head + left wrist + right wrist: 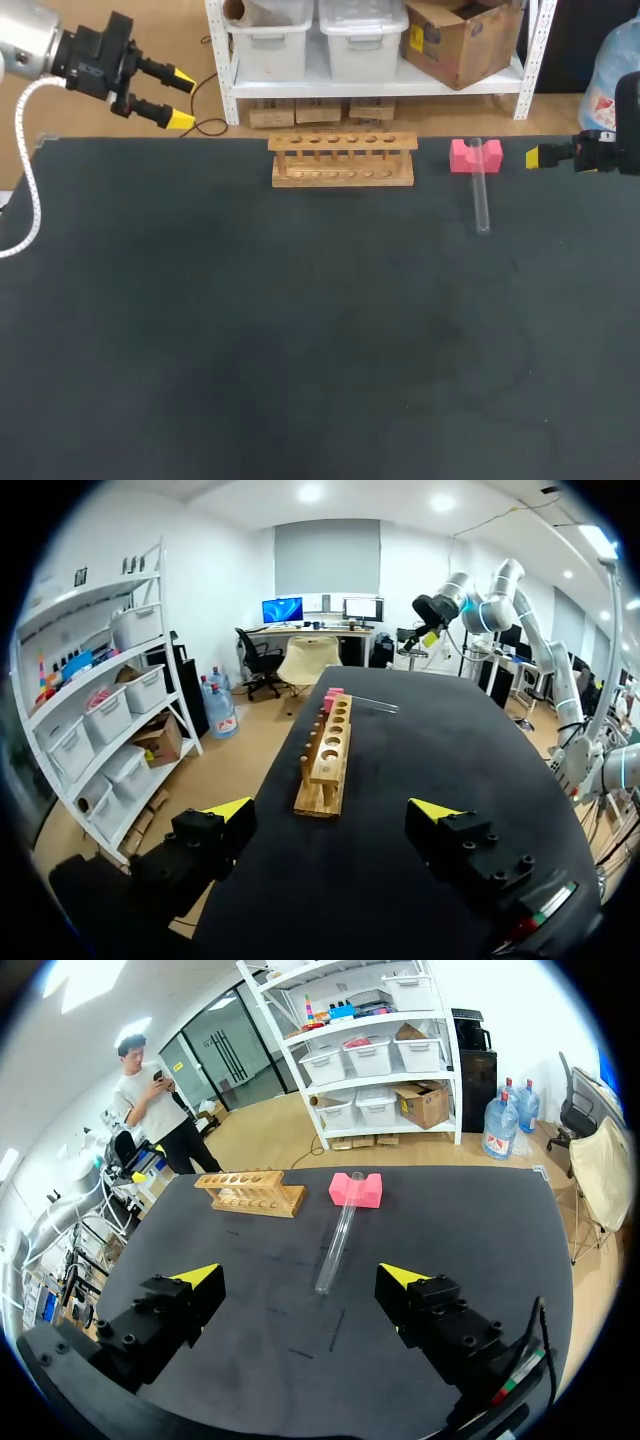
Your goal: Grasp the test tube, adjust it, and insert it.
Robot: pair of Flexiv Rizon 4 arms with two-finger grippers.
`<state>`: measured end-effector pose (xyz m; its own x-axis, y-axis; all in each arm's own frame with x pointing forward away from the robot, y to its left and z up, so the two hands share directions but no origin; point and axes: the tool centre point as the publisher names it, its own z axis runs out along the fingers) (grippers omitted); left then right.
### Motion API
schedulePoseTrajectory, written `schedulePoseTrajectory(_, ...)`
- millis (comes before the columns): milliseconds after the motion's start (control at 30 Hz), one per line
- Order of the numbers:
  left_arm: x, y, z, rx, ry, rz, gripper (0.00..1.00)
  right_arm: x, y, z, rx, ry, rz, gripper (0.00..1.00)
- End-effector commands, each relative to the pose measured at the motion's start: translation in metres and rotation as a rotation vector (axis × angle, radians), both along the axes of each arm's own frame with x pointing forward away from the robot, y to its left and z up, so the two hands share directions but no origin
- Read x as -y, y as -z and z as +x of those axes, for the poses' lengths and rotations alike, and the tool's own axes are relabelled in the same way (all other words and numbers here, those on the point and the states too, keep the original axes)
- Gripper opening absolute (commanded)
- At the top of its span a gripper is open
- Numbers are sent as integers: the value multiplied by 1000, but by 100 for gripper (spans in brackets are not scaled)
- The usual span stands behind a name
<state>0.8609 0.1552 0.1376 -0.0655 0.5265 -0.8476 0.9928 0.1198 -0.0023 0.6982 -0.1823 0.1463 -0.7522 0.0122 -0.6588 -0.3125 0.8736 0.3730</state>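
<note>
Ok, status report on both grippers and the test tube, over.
Left gripper open, right gripper open, both empty. Clear glass test tube lying on black table, far end propped on pink notched block. Wooden rack empty; nothing blocking the tube.

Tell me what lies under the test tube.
The test tube has its far end resting in the notch of the pink block; its near end lies on the black table. Whether its middle touches the table cannot be seen.
</note>
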Motion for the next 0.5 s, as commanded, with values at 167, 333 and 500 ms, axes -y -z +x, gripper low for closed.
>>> schedulePoseTrajectory(167,1,0,-5,15,-19,1,100,2,-8,-10,-12,-14,-179,100)
schedulePoseTrajectory(333,1,0,-5,15,-19,1,100,-1,-13,-13,-16,-22,-306,100)
schedulePoseTrajectory(500,1,0,-5,15,-19,1,100,-8,-13,-9,-9,52,-375,100)
